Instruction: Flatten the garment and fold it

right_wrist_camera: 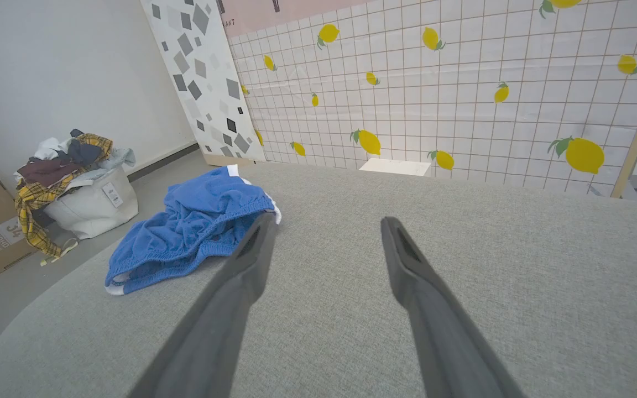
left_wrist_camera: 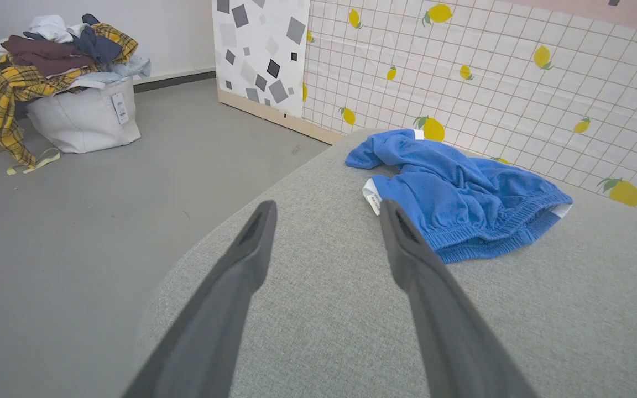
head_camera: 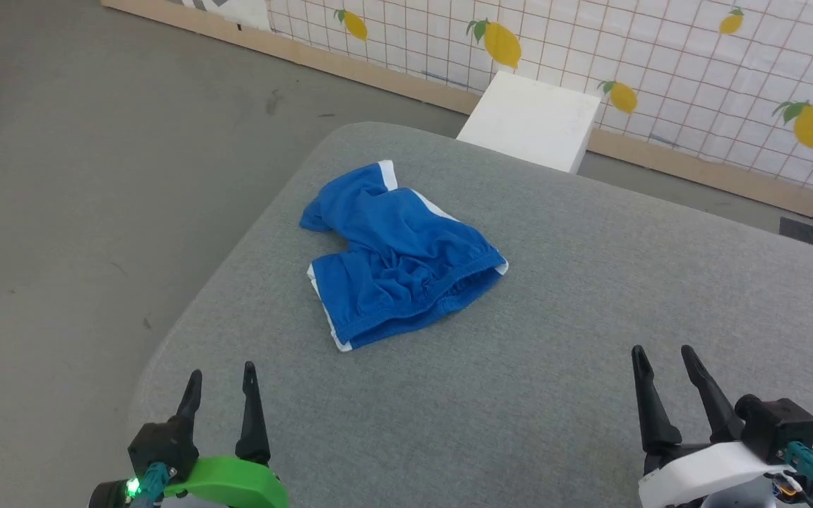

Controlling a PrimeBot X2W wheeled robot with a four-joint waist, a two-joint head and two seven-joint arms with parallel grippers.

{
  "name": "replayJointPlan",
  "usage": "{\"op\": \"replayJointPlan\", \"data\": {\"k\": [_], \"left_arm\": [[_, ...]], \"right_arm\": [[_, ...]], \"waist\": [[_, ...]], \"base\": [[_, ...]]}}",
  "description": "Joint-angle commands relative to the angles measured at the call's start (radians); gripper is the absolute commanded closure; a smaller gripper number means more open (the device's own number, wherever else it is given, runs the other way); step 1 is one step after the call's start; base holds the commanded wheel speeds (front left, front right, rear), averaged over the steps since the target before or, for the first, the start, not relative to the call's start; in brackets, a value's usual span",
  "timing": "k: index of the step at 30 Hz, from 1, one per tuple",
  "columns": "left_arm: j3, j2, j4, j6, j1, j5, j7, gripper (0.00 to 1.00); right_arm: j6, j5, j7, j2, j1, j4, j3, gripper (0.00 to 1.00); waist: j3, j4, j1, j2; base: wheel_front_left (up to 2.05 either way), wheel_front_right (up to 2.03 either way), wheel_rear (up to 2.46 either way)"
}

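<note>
From my head, the padded top (head_camera: 590,317) is a broad slab covered in grey woven cloth, with a rounded corner at its far left. The garment (head_camera: 399,254) lies on it toward that corner: soft bright blue shorts in a rumpled heap, white stripes along the edges, the gathered elastic waistband puckered and gaping toward the top's right side. My left gripper (head_camera: 222,369) sits over the top's near left edge and my right gripper (head_camera: 662,348) over its near right. Each has two long, dark, tapering fingers spread apart with nothing between them, both well apart from the shorts. Past the top's far edge stands a plain white block (head_camera: 530,120), and behind it a white grid-patterned wall (head_camera: 660,56) printed with lemons.

From my left wrist, my left gripper (left_wrist_camera: 327,204) has its smooth fingers spread wide above the top's weave. The garment (left_wrist_camera: 451,204) lies further along the top, a small white label (left_wrist_camera: 372,194) folded out at its nearer edge. On the smooth grey floor off the top's corner stands a white fabric basket (left_wrist_camera: 83,116) heaped with mixed clothes.

From my right wrist, my right gripper (right_wrist_camera: 327,218) is likewise spread and empty. The garment (right_wrist_camera: 186,232) lies crumpled near the top's edge, its ribbed waistband curving along the heap.
</note>
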Motion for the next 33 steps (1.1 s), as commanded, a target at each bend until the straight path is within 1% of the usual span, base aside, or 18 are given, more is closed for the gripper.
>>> {"op": "replayJointPlan", "data": {"k": [1, 9, 17, 26, 30, 33], "left_arm": [[-0.003, -0.003, 0.004, 0.006, 0.015, -0.006, -0.011, 0.0], [-0.01, -0.003, 0.012, 0.011, 0.018, -0.015, -0.027, 0.0], [-0.022, 0.003, 0.018, 0.014, 0.012, 0.008, -0.043, 0.0], [-0.018, 0.004, 0.017, 0.009, 0.006, 0.018, -0.043, 0.0], [-0.027, 0.007, 0.029, -0.014, -0.012, 0.007, -0.043, 0.0], [-0.03, 0.029, 0.043, -0.048, -0.075, -0.006, -0.027, 0.0]], "right_arm": [[-0.001, 0.01, -0.012, 0.0, 0.008, 0.007, 0.001, 0.0], [-0.001, 0.022, -0.028, 0.0, 0.011, 0.018, -0.001, 0.0], [-0.002, 0.023, -0.044, 0.0, 0.006, 0.03, -0.002, 0.0], [-0.002, -0.005, -0.044, 0.0, 0.0, 0.021, 0.001, 0.0], [-0.002, -0.006, -0.044, 0.0, -0.006, 0.018, 0.008, 0.0], [-0.002, -0.013, -0.044, 0.0, -0.025, 0.013, 0.023, 0.0]], "waist": [[0.001, 0.007, 0.0, 0.0], [0.006, 0.032, 0.0, 0.0], [0.015, 0.055, 0.0, 0.0], [0.02, 0.041, 0.0, 0.0], [0.025, 0.023, 0.0, 0.0], [0.046, -0.013, 0.0, 0.0]], "base": [[0.0, 0.0, 0.0], [0.0, 0.0, 0.0], [0.0, 0.0, 0.0], [0.0, 0.0, 0.0], [0.0, 0.0, 0.0], [0.0, 0.0, 0.0]]}}
